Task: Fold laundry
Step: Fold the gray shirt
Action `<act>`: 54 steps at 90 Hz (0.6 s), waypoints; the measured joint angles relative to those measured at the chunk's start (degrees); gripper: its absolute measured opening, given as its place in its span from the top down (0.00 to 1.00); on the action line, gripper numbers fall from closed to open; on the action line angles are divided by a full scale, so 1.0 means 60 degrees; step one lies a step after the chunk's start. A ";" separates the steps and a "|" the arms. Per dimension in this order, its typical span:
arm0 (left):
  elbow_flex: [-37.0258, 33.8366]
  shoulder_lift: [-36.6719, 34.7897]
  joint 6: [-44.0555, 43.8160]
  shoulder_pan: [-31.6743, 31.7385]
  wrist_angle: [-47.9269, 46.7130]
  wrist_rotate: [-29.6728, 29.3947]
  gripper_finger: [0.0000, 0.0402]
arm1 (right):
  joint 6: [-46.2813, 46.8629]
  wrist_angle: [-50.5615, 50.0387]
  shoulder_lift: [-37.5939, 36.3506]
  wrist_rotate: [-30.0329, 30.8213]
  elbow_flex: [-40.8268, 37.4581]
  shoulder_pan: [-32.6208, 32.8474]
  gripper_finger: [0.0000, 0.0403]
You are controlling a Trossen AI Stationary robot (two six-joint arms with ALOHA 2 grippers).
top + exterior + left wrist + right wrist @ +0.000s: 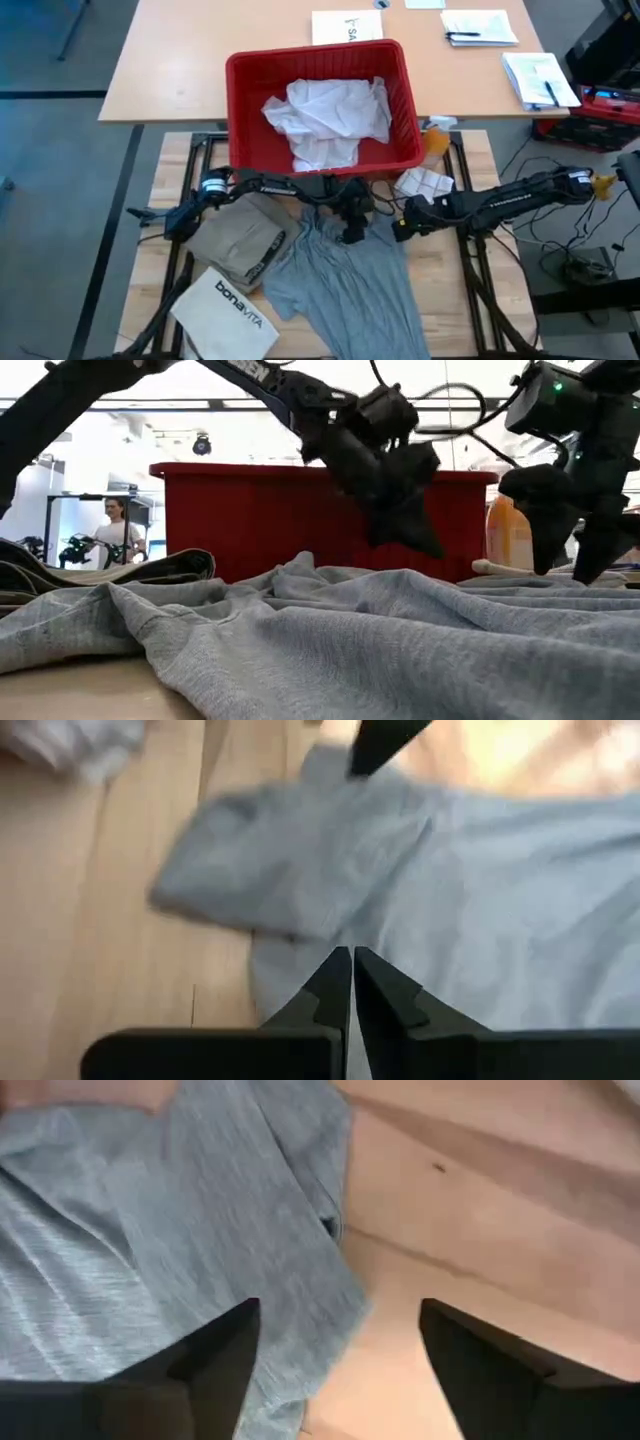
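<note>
Over the top end of the grey T-shirt (345, 275), near the red basket (322, 108), the left gripper (352, 222) hung with its two fingers pressed together and nothing between them. In its wrist view the fingers pointed down at the grey cloth, and I could not tell if the tips touched it. Just beside it, near the shirt's right shoulder, the right gripper (401, 226) had its fingers spread wide, and it held nothing too. In its wrist view one finger was over the shirt's edge and the other was over the bare desk (498, 240).

The grey T-shirt lay spread out in the middle of the desk, with bumps and wrinkles in it. No part of it looked folded over yet. To me, the work on this shirt had only just begun: it was laid out, but it needed smoothing, and every fold was left to do.

To the shirt's left lay the khaki-tan piece (238, 240) in a small flat bundle. It might have been folded already, but I could not be sure. The big white shirt (328, 120) sat crumpled in the red basket, not folded at all. A stiff white bag (228, 315) lay at the desk's front corner.
</note>
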 joint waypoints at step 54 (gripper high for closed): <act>0.0002 0.0782 -0.0790 -0.0040 0.0128 -0.0322 1.00 | 0.0386 0.1207 0.0643 0.0357 -0.0309 -0.0001 0.84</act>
